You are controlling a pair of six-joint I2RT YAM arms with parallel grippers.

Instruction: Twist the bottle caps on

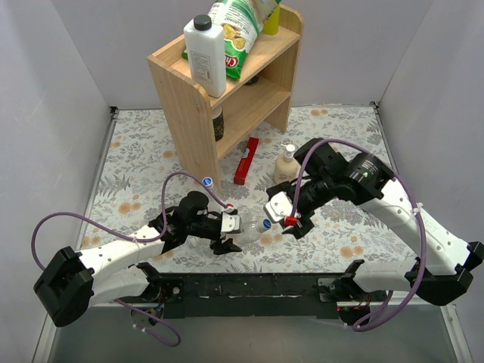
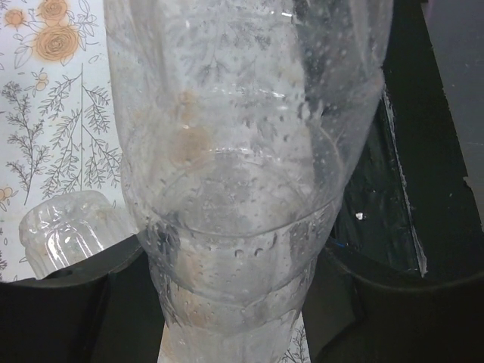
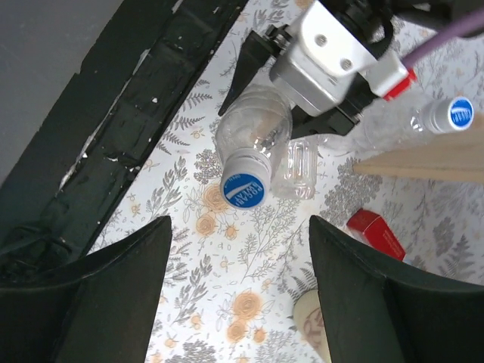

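Note:
A clear bottle (image 1: 243,227) is held up off the table, and my left gripper (image 1: 229,233) is shut on its body (image 2: 234,227). Its blue cap (image 3: 243,190) sits on the neck and faces my right gripper (image 3: 240,227). That gripper is open just short of the cap, with nothing between its fingers (image 1: 278,215). A second clear bottle (image 3: 302,170) lies beside the held one; only its base (image 2: 60,236) shows. Another bottle neck with a blue cap (image 3: 457,113) lies by the shelf leg (image 1: 207,181).
A wooden shelf (image 1: 227,98) stands at the back with a white jug (image 1: 206,57) and a snack bag (image 1: 242,30) on it. A beige pump soap bottle (image 1: 286,162) and a red box (image 1: 246,160) sit behind the grippers. The black base rail (image 1: 249,287) runs along the near edge.

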